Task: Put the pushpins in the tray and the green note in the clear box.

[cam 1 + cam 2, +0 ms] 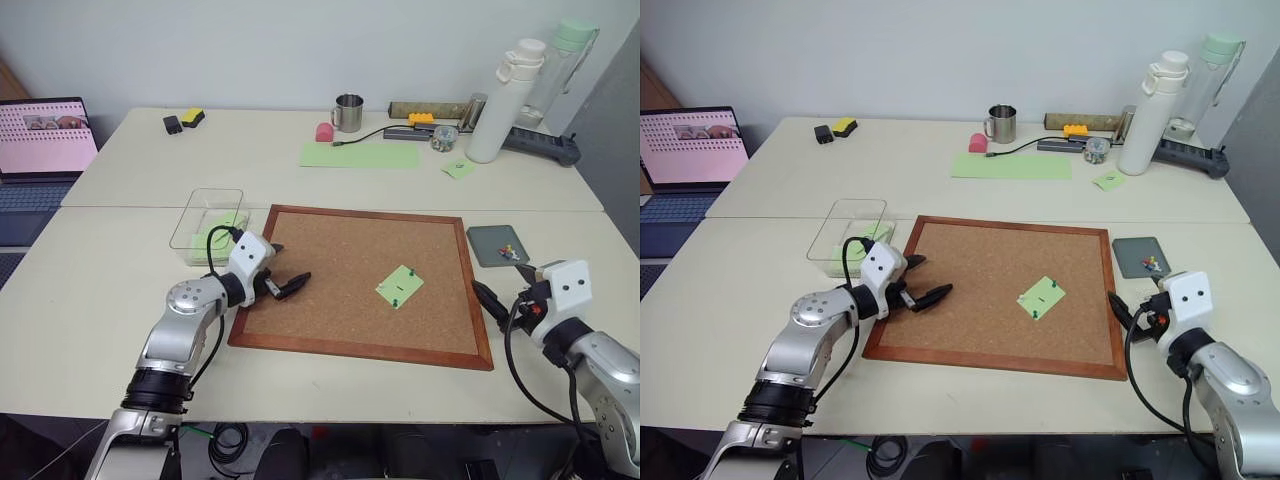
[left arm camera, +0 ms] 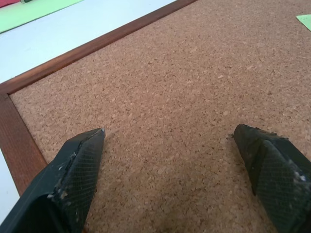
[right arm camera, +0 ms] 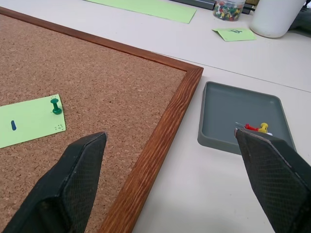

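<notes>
Both grippers are released and empty: the left gripper (image 1: 284,270) over the corkboard's (image 1: 340,250) left part, the right gripper (image 3: 175,160) beside its right frame. The green note (image 1: 399,287) remains pinned mid-board by two green pushpins (image 3: 56,105). Judged next: pluck those pins into the tray (image 1: 483,244), which already holds some, then carry the note to the clear box (image 1: 196,212).
</notes>
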Motion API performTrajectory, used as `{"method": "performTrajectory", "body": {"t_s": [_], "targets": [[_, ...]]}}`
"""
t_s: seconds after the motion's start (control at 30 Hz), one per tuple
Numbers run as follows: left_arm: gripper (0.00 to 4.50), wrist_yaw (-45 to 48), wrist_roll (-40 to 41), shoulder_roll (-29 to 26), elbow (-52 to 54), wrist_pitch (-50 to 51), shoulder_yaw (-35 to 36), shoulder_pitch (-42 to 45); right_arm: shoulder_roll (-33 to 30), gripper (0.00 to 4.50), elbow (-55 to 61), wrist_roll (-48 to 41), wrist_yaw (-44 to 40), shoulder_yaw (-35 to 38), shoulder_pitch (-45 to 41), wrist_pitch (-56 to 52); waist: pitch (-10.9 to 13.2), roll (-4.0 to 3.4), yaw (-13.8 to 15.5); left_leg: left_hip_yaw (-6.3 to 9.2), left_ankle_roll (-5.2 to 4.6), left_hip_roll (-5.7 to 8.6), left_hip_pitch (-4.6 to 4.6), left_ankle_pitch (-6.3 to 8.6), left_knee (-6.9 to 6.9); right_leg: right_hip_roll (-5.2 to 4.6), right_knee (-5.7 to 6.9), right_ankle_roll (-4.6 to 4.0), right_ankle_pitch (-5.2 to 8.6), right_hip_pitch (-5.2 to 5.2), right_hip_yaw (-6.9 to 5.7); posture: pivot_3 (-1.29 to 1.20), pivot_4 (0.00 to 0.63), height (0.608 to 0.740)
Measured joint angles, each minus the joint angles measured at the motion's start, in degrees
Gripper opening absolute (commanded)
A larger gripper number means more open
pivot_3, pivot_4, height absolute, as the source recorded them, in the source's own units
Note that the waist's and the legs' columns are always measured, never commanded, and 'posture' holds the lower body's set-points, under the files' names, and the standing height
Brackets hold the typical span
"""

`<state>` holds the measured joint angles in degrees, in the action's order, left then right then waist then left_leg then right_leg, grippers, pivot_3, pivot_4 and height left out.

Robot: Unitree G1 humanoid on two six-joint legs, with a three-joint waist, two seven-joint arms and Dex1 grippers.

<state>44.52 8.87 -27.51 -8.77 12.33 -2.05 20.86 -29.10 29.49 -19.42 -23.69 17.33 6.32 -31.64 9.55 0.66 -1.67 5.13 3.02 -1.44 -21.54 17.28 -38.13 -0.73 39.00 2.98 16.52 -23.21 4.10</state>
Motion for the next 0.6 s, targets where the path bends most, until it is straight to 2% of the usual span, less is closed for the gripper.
{"method": "performTrajectory", "body": {"t_s": [0.6], "targets": [[4.5,2.37,2.86,-0.28,0.17,2.13,0.24,0.12,-0.11,4.42,0.0,0.03,-0.01,0.0,-1.2,-0.33,0.0,0.0,-0.01,0.0,0.0,0.0,0.0,0.0,0.0,0.0,0.0,0.0,0.0,0.0,0.0,0.0,0.15,0.74]]}}
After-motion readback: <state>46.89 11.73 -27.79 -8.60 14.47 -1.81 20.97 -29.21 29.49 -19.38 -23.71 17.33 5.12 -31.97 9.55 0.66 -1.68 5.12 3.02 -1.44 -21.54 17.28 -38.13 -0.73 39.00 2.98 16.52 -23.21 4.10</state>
